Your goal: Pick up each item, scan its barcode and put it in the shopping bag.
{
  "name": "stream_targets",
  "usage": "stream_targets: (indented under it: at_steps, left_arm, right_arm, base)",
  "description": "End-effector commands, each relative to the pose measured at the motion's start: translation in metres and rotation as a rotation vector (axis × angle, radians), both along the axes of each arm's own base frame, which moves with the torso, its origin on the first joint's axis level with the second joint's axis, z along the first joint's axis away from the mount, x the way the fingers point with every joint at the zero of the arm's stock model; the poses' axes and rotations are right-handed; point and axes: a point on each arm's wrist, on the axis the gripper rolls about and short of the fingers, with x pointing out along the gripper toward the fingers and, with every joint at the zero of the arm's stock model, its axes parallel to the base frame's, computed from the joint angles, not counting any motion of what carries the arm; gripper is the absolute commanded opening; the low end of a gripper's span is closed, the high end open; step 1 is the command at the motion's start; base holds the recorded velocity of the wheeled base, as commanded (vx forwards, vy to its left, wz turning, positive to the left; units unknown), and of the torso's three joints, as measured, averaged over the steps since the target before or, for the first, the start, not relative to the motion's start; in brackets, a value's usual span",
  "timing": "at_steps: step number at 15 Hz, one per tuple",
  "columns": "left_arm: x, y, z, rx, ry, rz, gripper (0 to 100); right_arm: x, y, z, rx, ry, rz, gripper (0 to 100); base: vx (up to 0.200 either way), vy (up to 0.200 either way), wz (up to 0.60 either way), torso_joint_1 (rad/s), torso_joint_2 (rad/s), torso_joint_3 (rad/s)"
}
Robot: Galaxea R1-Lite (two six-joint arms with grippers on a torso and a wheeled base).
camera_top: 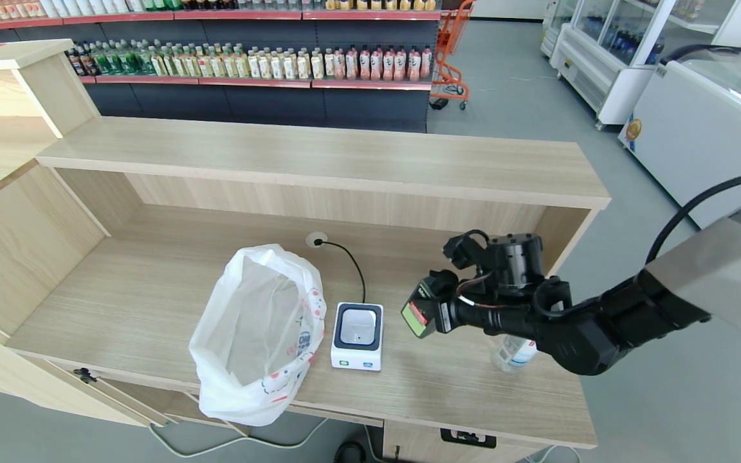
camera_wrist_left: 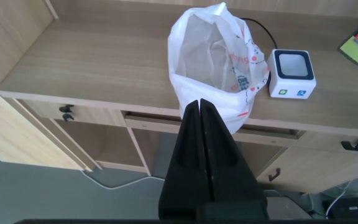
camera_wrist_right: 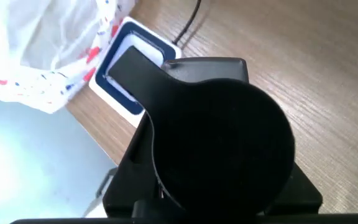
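Note:
My right gripper (camera_top: 433, 310) is shut on a dark container (camera_top: 417, 315) with a green and red label. It holds the container just above the counter, right of the white barcode scanner (camera_top: 357, 334). In the right wrist view the container's round black end (camera_wrist_right: 222, 149) sits close to the camera, with the scanner (camera_wrist_right: 122, 78) beyond it. The white shopping bag (camera_top: 258, 334) stands open left of the scanner. A clear bottle (camera_top: 512, 352) rests on the counter, partly hidden under the right arm. My left gripper (camera_wrist_left: 199, 111) is shut and empty, raised in front of the counter, facing the bag (camera_wrist_left: 219, 62).
The scanner's black cable (camera_top: 351, 260) runs back to a hole in the wooden counter (camera_top: 152, 289). A raised shelf (camera_top: 319, 154) borders the back and a side wall stands at the left. Drawers (camera_wrist_left: 104, 118) sit under the front edge.

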Motion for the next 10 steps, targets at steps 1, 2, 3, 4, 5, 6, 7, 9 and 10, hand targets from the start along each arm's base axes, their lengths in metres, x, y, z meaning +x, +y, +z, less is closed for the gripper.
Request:
stream_targets:
  at_steps: [1, 2, 3, 4, 5, 6, 7, 9, 10]
  left_arm:
    - [0.000, 0.000, 0.000, 0.000, -0.002, -0.001, 0]
    - [0.000, 0.000, 0.000, 0.000, 0.000, 0.000, 0]
    - [0.000, 0.000, 0.000, 0.000, 0.001, 0.000, 0]
    - [0.000, 0.000, 0.000, 0.000, 0.001, 0.000, 0]
    - [0.000, 0.000, 0.000, 0.000, 0.001, 0.000, 0]
    - [0.000, 0.000, 0.000, 0.000, 0.001, 0.000, 0]
    - [0.000, 0.000, 0.000, 0.000, 0.001, 0.000, 0]
    - [0.000, 0.000, 0.000, 0.000, 0.000, 0.000, 0]
    - [0.000, 0.000, 0.000, 0.000, 0.000, 0.000, 0]
  right_arm:
    - [-0.011, -0.009, 0.038, 0.065, -0.067, -0.014, 0]
    - [-0.021, -0.015, 0.059, 0.131, -0.074, -0.028, 0]
    - [-0.028, -0.018, 0.072, 0.169, -0.083, -0.013, 0]
    - [-0.037, -0.024, 0.086, 0.189, -0.110, -0.006, 0]
    - [-0.045, -0.035, 0.101, 0.206, -0.144, -0.021, 0]
    - [-0.055, -0.046, 0.115, 0.217, -0.185, -0.034, 0]
    - [-0.069, -0.061, 0.130, 0.226, -0.241, -0.050, 0]
    - [-0.108, -0.096, 0.144, 0.116, -0.389, -0.075, 0]
    - [-0.128, -0.111, 0.144, 0.014, -0.471, -0.074, 0]
  base:
    - [0.000, 0.000, 0.00, 0.000, 0.00, 0.000]
    - [0.000, 0.000, 0.00, 0.000, 0.00, 0.000]
    - [0.000, 0.000, 0.00, 0.000, 0.00, 0.000]
    - [0.000, 0.000, 0.00, 0.000, 0.00, 0.000]
    - [0.000, 0.000, 0.00, 0.000, 0.00, 0.000]
    - [0.000, 0.000, 0.00, 0.000, 0.00, 0.000]
    - [0.000, 0.000, 0.00, 0.000, 0.00, 0.000]
    - [0.000, 0.000, 0.00, 0.000, 0.00, 0.000]
    - [0.000, 0.000, 0.00, 0.000, 0.00, 0.000]
